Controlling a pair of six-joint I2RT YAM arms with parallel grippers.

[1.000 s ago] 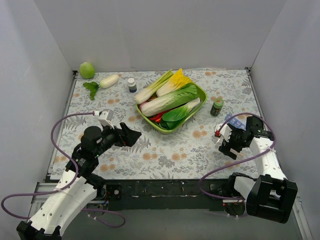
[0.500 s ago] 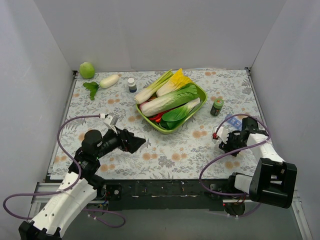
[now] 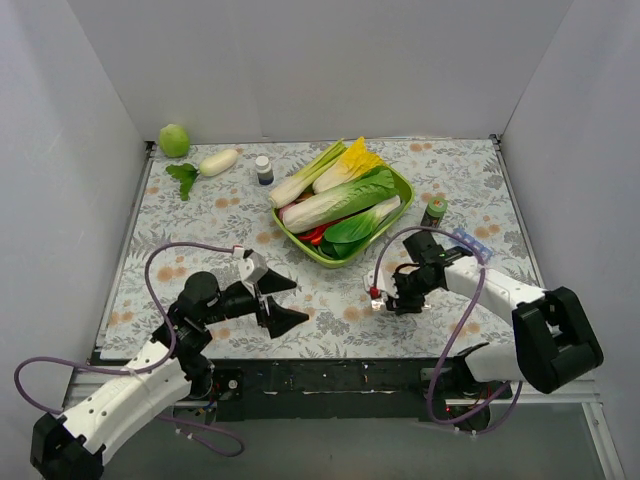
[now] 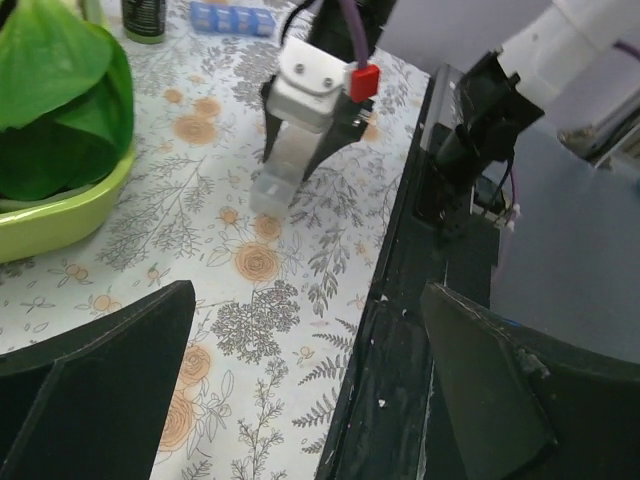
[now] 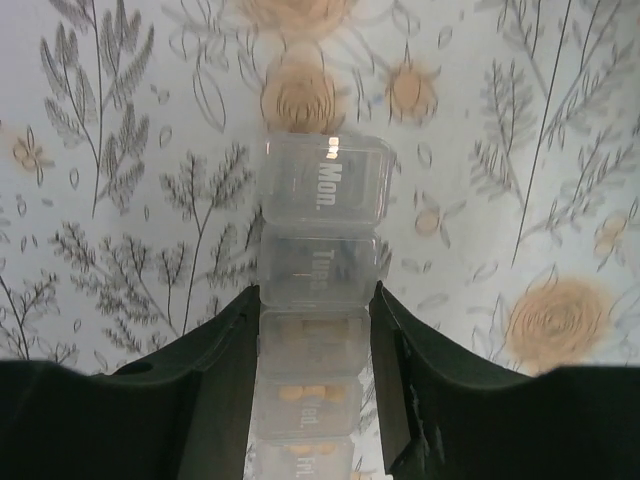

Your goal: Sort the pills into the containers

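The containers are one clear strip of square day-labelled compartments, and my right gripper is shut on its middle. Orange pills show inside the nearer compartments. In the left wrist view the same strip slants down from the right gripper, its low end close to the flowered cloth. From above, the right gripper sits near the table's front centre. My left gripper faces it from the left, open, with nothing between its fingers.
A green tray of vegetables stands behind the grippers. A small green bottle and a blue compartment strip lie at the right. A white bottle, a radish and a green ball sit at the back left.
The right arm has swung left from the table's right side to the front centre, its jaws closing on the clear strip. The left gripper has moved right and nearer the front edge.
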